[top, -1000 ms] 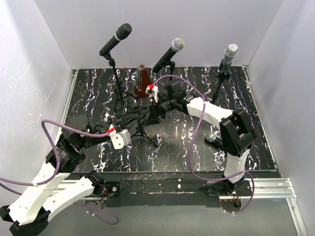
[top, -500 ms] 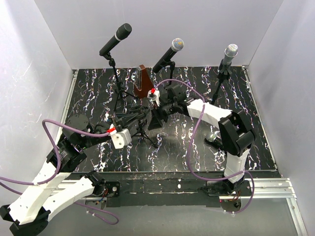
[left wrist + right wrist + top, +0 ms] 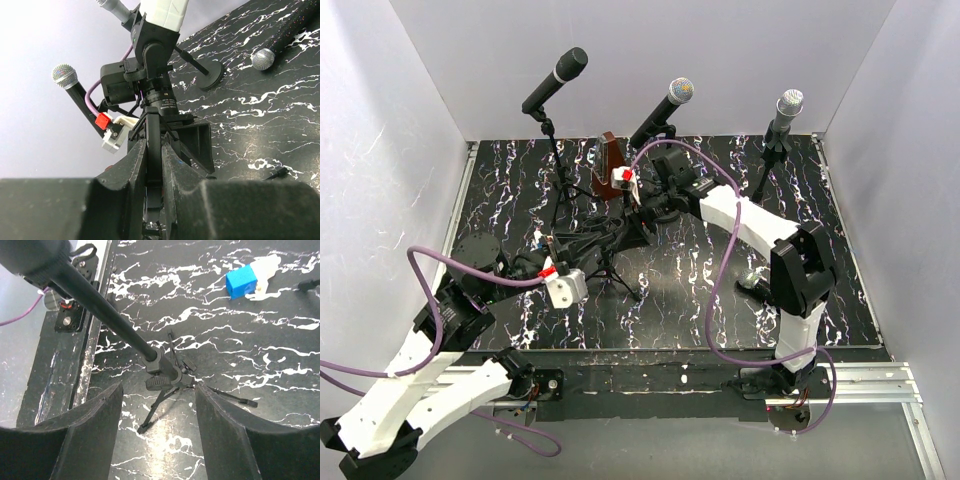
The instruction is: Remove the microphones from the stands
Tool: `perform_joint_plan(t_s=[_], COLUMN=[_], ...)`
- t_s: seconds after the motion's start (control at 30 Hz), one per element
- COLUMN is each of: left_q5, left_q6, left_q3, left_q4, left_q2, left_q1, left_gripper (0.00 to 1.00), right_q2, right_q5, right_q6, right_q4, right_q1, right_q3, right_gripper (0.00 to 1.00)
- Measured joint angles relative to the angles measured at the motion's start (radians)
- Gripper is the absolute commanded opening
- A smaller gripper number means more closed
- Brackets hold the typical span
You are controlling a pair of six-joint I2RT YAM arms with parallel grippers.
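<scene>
Microphone (image 3: 669, 104) is sitting clipped atop its tripod stand (image 3: 107, 315) near the tabletop's middle. The left gripper (image 3: 153, 160) is staying clamped on that stand, while the right gripper (image 3: 159, 392), fingers apart astride it, is climbing toward the microphone.

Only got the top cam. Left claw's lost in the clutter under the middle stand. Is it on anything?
Observer: Yes. On the left wrist cam the left claw is shut on a thin black stand rod.
Operator: Right claw?
Observer: On the right wrist cam the right claw is open with nothing in it. The tripod hub shows in the gap between its fingers and touches neither.
Operator: Shiny blob by the right elbow?
Observer: That's a loose microphone lying flat on the table, not on any stand.
</scene>
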Motion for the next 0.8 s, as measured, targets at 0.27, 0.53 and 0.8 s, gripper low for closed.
perform_joint_plan(t_s=[0.27,0.53,0.8], left_q5=[0.011,0.012,0.011], left_q6=[0.032,0.04,0.045], left_q3=[0.0,0.0,0.0], left_q4=[-0.018,-0.019,-0.021], left_q2=[-0.011,-0.011,-0.011], left_q1=[0.0,0.0,0.0], left_gripper=[0.0,0.0,0.0], right_q2=[0.055,0.066,0.066], right_q5=[0.011,0.01,0.002], right_q6=[-0.061,-0.06,-0.063], right_q4=[-0.038,-0.039,-0.047], right_q1=[0.009,0.023,0.033], right_q3=[0.0,0.001,0.001], right_gripper=[0.63,0.51,0.03])
